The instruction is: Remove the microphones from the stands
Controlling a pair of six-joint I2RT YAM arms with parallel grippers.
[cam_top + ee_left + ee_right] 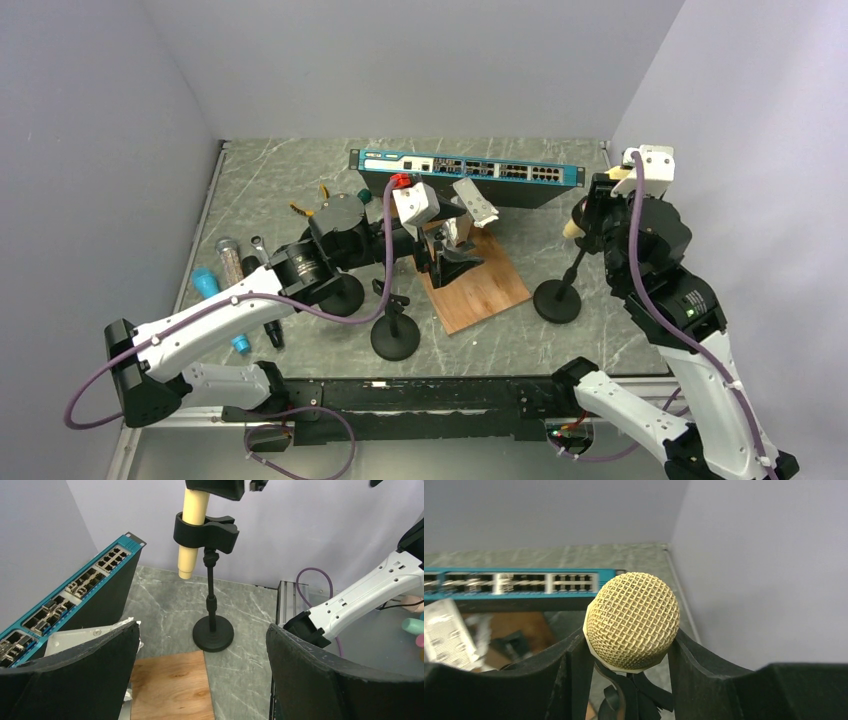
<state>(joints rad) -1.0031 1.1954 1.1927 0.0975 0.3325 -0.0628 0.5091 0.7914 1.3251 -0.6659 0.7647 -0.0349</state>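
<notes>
Right claw (629,647) fingers clasp the microphone (631,617) head between them.

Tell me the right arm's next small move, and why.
Probably carry the microphone, still in its stand, left towards the left gripper. The right gripper appears closed on the mesh head, with fingers against both sides. The left wrist view shows the cream handle still seated in the clip of the stand. Go gently, since nothing holds the stand down.
</notes>
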